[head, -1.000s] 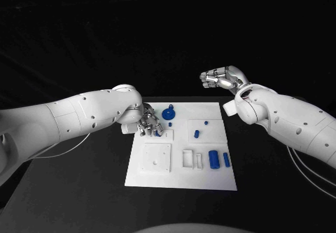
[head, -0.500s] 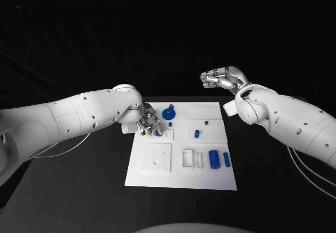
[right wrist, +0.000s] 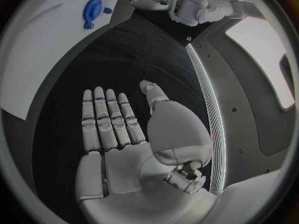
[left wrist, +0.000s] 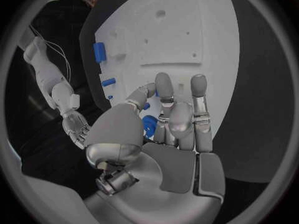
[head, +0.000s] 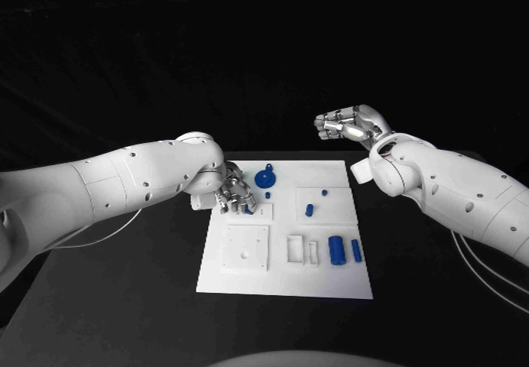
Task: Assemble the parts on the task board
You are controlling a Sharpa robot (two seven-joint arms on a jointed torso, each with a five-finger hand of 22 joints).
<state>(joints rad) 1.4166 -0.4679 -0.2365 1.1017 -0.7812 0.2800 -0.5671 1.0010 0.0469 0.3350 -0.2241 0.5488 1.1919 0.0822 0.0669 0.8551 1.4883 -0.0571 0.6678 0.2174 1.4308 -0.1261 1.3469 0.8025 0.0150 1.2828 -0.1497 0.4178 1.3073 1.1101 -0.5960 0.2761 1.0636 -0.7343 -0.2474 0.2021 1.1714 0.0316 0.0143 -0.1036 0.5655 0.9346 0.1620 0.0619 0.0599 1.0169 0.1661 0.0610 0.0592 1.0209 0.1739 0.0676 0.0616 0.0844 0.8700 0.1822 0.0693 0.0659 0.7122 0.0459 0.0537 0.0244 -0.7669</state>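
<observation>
White task board lies at the centre of the black table in the head view. The left hand hangs over the board's 11 o'clock corner, fingers close together and pointing down at the plate. A sliver of blue shows by its fingertips, and I cannot tell whether they hold it. Just at 1 o'clock from that hand sits the round blue part, with a small blue peg right below it. Another short peg stands near the board's middle. Toward 4 o'clock lie a thick blue cylinder and a slimmer cylinder, side by side. A raised white square plate sits at 8 o'clock. The right hand is lifted well beyond the board's 1 o'clock corner, touching nothing.

Silver fingers of the left hand reach out narrowly over the task board in the left wrist view, the thumb bent in toward them. The round blue part peeks between thumb and fingers; contact cannot be judged. Two blue cylinders lie farther along the board's edge.

Black cloth beyond the table's edge lies behind the right hand in the right wrist view. Its fingers are straight and side by side, thumb set apart, palm bare. The task board and the round blue part lie well apart from it.
</observation>
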